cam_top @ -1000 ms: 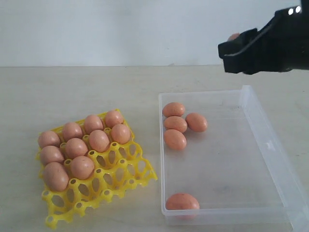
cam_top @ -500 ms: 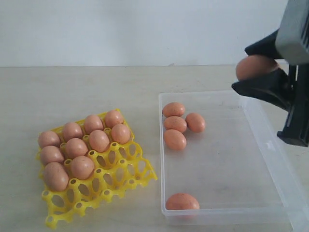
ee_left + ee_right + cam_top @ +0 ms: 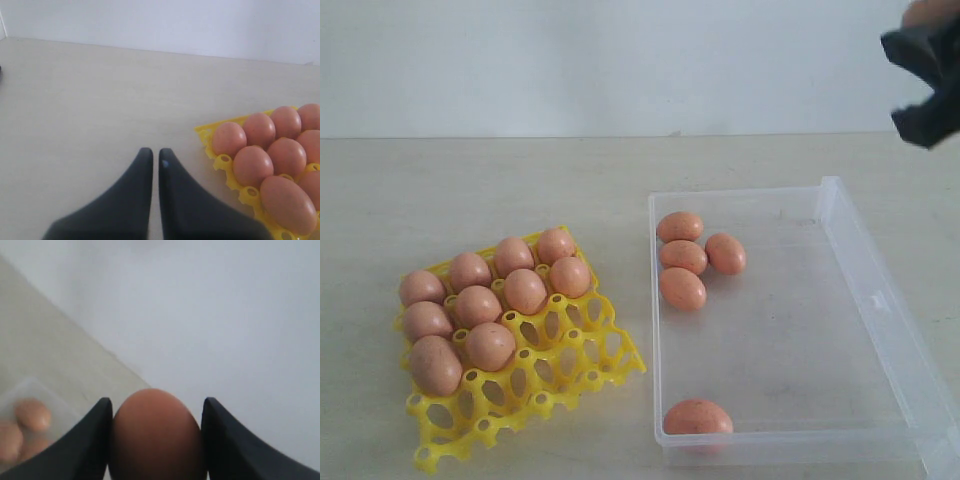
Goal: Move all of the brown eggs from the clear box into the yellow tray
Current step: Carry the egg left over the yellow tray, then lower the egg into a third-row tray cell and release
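Yellow tray [image 3: 582,372] sits left on the counter [image 3: 520,180], ten brown eggs [image 3: 477,305] filling its back and left cells. Left tool [image 3: 155,152] closed on nothing, near the tray's corner. Clear box [image 3: 880,295] to the right: four eggs bunched at its far left corner, one at the near wall. Right tool [image 3: 156,405] up past the box's far right corner, clamped on one egg [image 3: 157,435], probably the tan sliver at the frame's top edge.

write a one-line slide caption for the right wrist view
Right gripper clamped on a brown egg, the clear box and other eggs blurred in the background.
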You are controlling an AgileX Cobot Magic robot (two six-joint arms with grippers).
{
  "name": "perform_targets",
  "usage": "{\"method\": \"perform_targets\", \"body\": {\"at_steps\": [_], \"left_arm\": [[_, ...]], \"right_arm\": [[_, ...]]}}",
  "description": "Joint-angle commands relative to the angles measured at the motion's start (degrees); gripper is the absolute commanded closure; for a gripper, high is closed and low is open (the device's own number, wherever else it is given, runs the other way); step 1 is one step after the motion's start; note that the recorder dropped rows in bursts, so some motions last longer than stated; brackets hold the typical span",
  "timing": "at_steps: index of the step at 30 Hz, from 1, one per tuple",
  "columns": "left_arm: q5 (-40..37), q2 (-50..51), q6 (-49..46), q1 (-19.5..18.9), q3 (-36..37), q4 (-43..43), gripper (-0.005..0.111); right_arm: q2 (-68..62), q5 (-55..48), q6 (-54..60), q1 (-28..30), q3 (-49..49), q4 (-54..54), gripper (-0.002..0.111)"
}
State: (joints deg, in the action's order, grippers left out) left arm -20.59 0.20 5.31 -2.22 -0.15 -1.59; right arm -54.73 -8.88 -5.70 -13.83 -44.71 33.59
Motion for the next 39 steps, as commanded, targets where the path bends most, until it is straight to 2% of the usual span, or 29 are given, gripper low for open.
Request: {"method": "perform_targets", "body": {"at_steps": [1,5,9,13,17,21,25,31,36,39], "left_arm": [[0.2,-0.2,-0.3,-0.2,0.1,0.1,0.103],[0.2,-0.2,-0.3,-0.2,0.1,0.1,0.103],[0.2,-0.2,-0.3,-0.2,0.1,0.1,0.103],[0.2,-0.2,-0.3,-0.2,0.1,0.1,0.103],[0.2,-0.2,-0.3,-0.2,0.1,0.1,0.103],[0.2,-0.2,-0.3,-0.2,0.1,0.1,0.103],[0.2,-0.2,-0.3,-0.2,0.1,0.1,0.103],[0.2,-0.2,-0.3,-0.2,0.1,0.1,0.103],[0.2,-0.2,-0.3,-0.2,0.1,0.1,0.103],[0.2,-0.2,-0.3,-0.2,0.1,0.1,0.103]], "right_arm": [[0.2,14.5,-27.2,0.0,0.0,-0.7,0.108],[-0.4,28.3,-37.8,0.0,0.0,-0.7,0.108],[-4.3,47.6,-47.8,0.0,0.0,1.1,0.108],[-14.0,68.0,-57.8,0.0,0.0,3.2,0.108],[-25.5,78.8,-63.4,0.0,0.0,3.5,0.108],[-37.0,78.8,-66.8,0.0,0.0,7.0,0.108],[-44.6,78.8,-67.3,-1.0,0.0,17.1,0.108],[-49.8,78.2,-64.6,-9.9,-0.7,21.5,0.108],[-50.1,52.3,-63.7,-19.6,-7.4,24.0,0.108],[-50.1,39.1,-60.5,-22.8,-10.9,23.7,0.108]]}}
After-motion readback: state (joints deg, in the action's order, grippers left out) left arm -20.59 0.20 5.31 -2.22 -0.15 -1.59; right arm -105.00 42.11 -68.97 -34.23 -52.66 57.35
